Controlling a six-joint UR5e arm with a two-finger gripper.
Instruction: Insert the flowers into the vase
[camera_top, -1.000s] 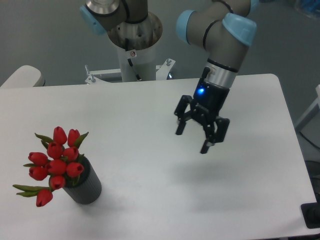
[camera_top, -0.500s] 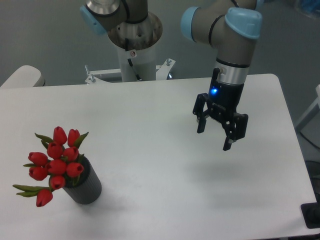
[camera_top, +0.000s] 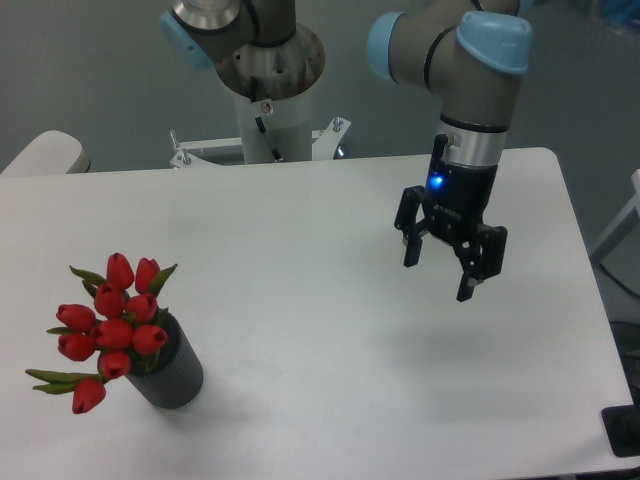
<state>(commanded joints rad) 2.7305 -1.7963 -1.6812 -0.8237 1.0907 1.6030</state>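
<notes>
- The flowers (camera_top: 110, 325) sit at the lower left of the frame, stems down inside the vase (camera_top: 170, 372) — red buds fan out above and to the left of its mouth, and one bud droops low past the rim on the left.
- The vase stands upright on the table (camera_top: 300, 250), its ribbed grey side showing at the lower right of the bunch.
- The gripper (camera_top: 452, 263) hangs over the right half of the table, well apart from the vase. Its fingers are spread wide and hold nothing; a blue light glows on the wrist above them.
- Judging by how things lie, the insertion looks done: the bunch rests in the vase and nothing is touching it.
- Handling, as a guess: the bunch looks light and soft. The buds would likely crush or bend under a pinch, and the thin leaves offer no firm hold.
- The best place to take hold would be the tied stems just below the buds — but that part is now hidden inside the vase, so a re-grip would mean closing gently on the cluster right at the rim.
- The bunch leans left, wider than the mouth, so it may tip the vase if nudged sideways.
- The vase looks stiff and fairly stable; its ribs should give the fingers some purchase.
</notes>
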